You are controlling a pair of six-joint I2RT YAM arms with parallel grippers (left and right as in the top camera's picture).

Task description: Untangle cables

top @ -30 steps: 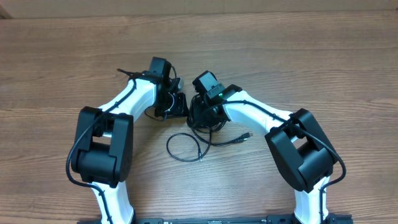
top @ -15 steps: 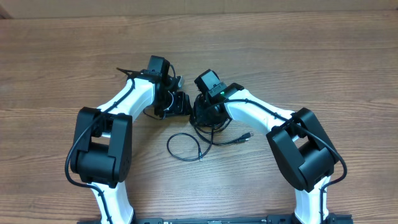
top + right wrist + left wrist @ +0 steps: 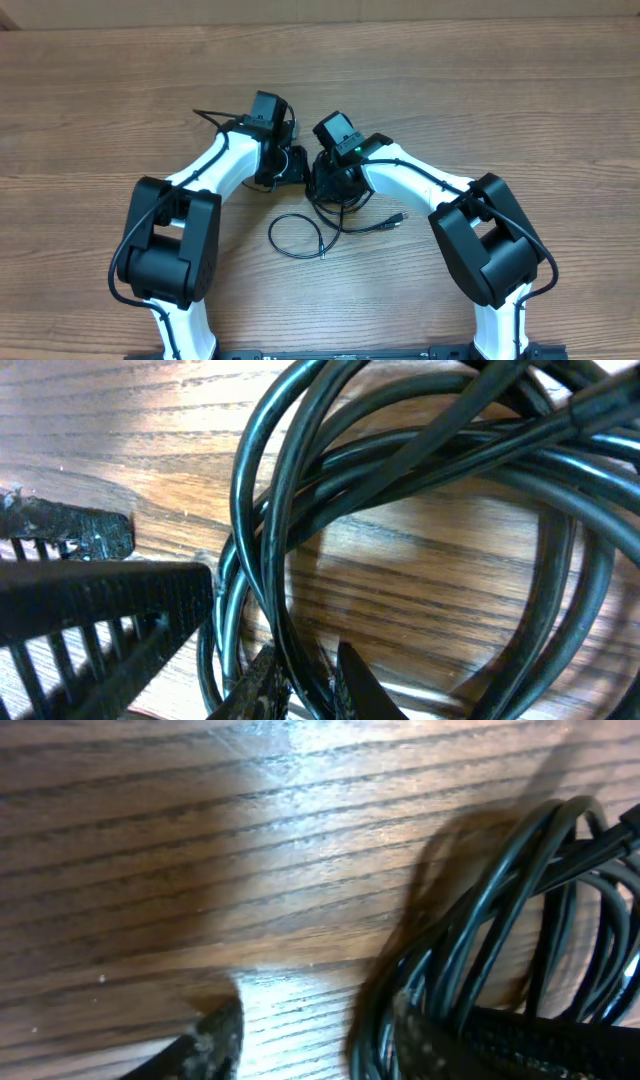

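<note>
The cables (image 3: 345,205) are thin black cords bunched between my two grippers at mid-table. One loop trails toward the near edge, and a silver-tipped plug (image 3: 398,217) lies to the right. My right gripper (image 3: 312,682) is shut on one strand of the coiled cables (image 3: 400,455), and it sits over the bunch (image 3: 327,185) in the overhead view. My left gripper (image 3: 325,1040) is open over bare wood; the cables (image 3: 480,935) lie against its right finger (image 3: 450,1040). Seen from overhead, it (image 3: 290,165) stands just left of the right gripper.
The wooden table (image 3: 500,90) stretches all round. In the right wrist view the left gripper's black ribbed finger (image 3: 100,605) sits close at the left. Thick black arm wires (image 3: 215,120) run along both arms.
My left gripper has stayed roughly in place, but its jaws have opened wider. The right gripper and the loose loop have stayed put.
</note>
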